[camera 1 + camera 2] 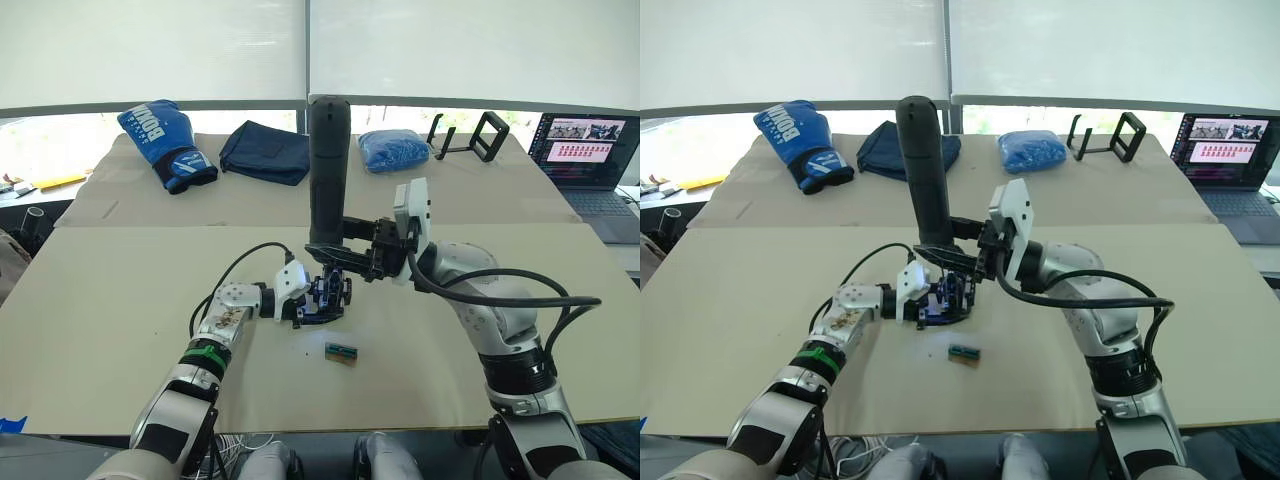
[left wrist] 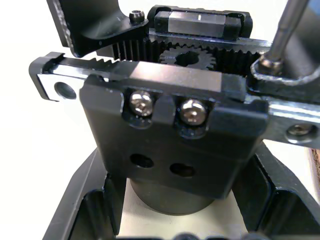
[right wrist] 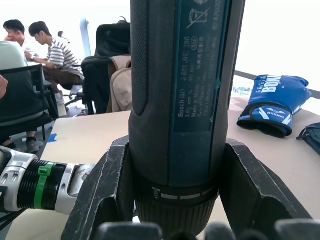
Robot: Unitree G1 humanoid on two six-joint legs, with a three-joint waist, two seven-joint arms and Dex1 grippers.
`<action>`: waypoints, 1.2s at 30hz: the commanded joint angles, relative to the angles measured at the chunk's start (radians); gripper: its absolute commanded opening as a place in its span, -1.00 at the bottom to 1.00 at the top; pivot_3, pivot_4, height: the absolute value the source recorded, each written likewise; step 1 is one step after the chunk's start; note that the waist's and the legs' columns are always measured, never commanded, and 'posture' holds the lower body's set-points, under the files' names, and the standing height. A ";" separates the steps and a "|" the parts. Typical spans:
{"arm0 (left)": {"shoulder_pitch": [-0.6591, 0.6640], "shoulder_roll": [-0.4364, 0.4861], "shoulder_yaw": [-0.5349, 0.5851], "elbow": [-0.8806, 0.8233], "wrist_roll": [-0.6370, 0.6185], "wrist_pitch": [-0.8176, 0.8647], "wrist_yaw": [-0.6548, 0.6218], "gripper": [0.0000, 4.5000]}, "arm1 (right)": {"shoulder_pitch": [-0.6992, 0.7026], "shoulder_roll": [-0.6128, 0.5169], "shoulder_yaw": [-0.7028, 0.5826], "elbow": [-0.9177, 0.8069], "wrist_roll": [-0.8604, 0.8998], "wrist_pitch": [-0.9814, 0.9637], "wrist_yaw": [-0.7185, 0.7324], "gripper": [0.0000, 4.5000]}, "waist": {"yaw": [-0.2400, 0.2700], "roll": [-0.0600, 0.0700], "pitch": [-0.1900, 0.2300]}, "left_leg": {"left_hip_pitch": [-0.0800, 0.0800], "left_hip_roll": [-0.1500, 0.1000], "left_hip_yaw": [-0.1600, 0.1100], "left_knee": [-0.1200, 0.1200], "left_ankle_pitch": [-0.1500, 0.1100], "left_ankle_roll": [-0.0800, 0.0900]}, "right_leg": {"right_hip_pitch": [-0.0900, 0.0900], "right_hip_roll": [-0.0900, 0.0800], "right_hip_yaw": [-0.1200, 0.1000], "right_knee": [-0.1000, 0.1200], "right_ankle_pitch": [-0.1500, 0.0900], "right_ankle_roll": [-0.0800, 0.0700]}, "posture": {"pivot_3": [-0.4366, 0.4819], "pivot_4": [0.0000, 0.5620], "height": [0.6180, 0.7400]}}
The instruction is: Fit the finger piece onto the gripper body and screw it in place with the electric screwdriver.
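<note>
The right gripper [image 1: 345, 255] is clamped around the screwdriver [image 1: 327, 170], held upright with its bit down on the gripper body [image 1: 328, 295] at the table's [image 1: 120, 300] middle. The left gripper [image 1: 305, 305] holds that body from the left, fingers closed around its drum base. A small green-and-brown block [image 1: 341, 352] lies just nearer.

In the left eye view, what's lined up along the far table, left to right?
Boxing glove → navy cloth → blue bundle → black stand → laptop.
</note>
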State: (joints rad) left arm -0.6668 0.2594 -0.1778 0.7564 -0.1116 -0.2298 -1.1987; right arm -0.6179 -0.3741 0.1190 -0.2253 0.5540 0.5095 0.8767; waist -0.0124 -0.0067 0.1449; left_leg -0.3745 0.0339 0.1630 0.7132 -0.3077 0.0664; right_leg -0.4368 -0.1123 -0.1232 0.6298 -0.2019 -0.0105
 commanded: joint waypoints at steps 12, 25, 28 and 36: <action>0.006 -0.009 -0.016 0.027 0.049 0.025 0.069 0.05 | -0.147 -0.018 -0.142 -0.059 0.173 0.012 0.071 -0.14 | 0.005 0.000 0.000 | -0.006 0.000 -0.001 0.001 0.000 0.002 | -0.003 -0.001 -0.002 0.000 0.001 0.000 | -0.05 -0.47 1.00; 0.011 -0.007 -0.006 0.016 0.014 0.126 0.040 0.67 | -0.122 -0.022 -0.207 -0.125 0.302 0.023 0.093 -0.14 | 0.006 0.000 0.000 | -0.006 0.000 -0.001 0.001 0.000 0.002 | -0.003 -0.001 -0.002 0.000 0.001 0.000 | -0.05 -0.47 1.00; 0.020 0.002 0.003 0.007 0.013 0.117 0.050 0.99 | -0.110 -0.032 -0.217 -0.147 0.328 0.027 0.082 -0.14 | 0.004 0.000 0.000 | -0.005 0.000 -0.001 0.001 0.000 0.002 | -0.003 -0.001 -0.002 0.000 0.001 0.000 | -0.05 -0.47 1.00; 0.112 0.127 0.061 -0.106 -0.065 0.110 -0.069 0.99 | 0.004 -0.191 -0.346 -0.240 0.387 0.063 0.035 -0.14 | -0.012 0.000 0.001 | -0.005 0.001 -0.001 -0.001 0.000 0.001 | -0.004 -0.002 -0.001 -0.001 0.001 -0.001 | -0.05 -0.47 1.00</action>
State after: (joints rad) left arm -0.5939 0.3408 -0.1415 0.6479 -0.1640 -0.1320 -1.2350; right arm -0.6268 -0.5347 -0.1618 -0.4110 0.9165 0.5804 0.9110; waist -0.0241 -0.0072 0.1455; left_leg -0.3793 0.0345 0.1622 0.7119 -0.3074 0.0671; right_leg -0.4414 -0.1138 -0.1240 0.6293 -0.2010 -0.0112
